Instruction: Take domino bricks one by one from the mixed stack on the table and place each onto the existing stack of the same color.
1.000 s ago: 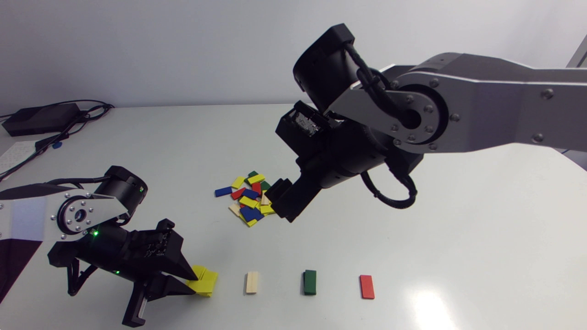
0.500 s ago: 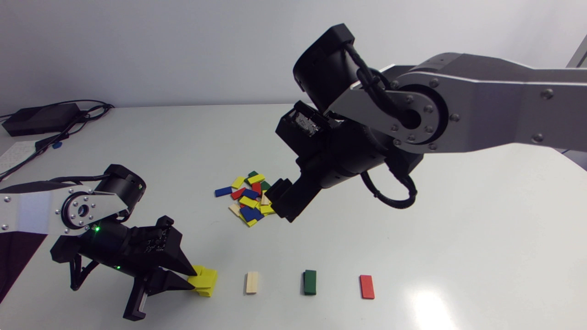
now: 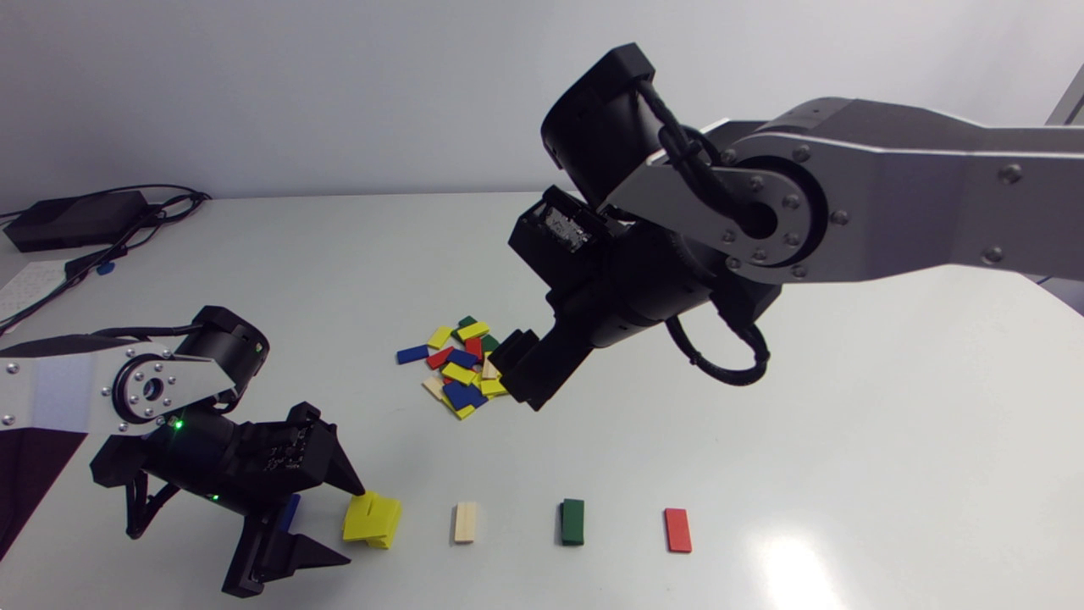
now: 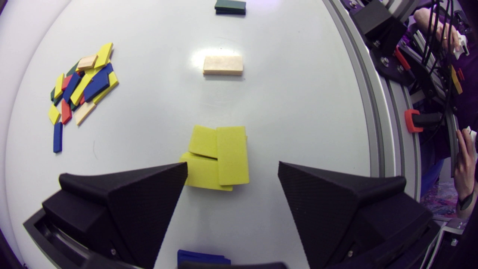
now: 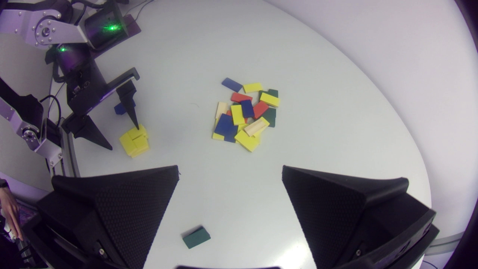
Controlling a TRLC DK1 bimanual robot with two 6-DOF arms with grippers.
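Hovering low over the table, the left gripper [image 4: 232, 163] had its fingers spread wide and held nothing. The untidy yellow stack [image 3: 373, 518] lay just ahead of them, one tip close to its corner. A blue brick [image 4: 203, 257] lay under this gripper. The right gripper [image 5: 230, 169], also spread and empty, hung near the mixed pile [image 3: 461, 368]. Cream [image 3: 465, 522], green [image 3: 572, 521] and red [image 3: 677, 530] stacks continued the row.

A mixed pile [image 3: 461, 368] of flat coloured bricks lies mid-table. In a front row, apart: blue stack [image 3: 289, 511], skewed yellow stack [image 3: 373, 519], cream [image 3: 465, 522], green [image 3: 572, 521], red [image 3: 677, 530].
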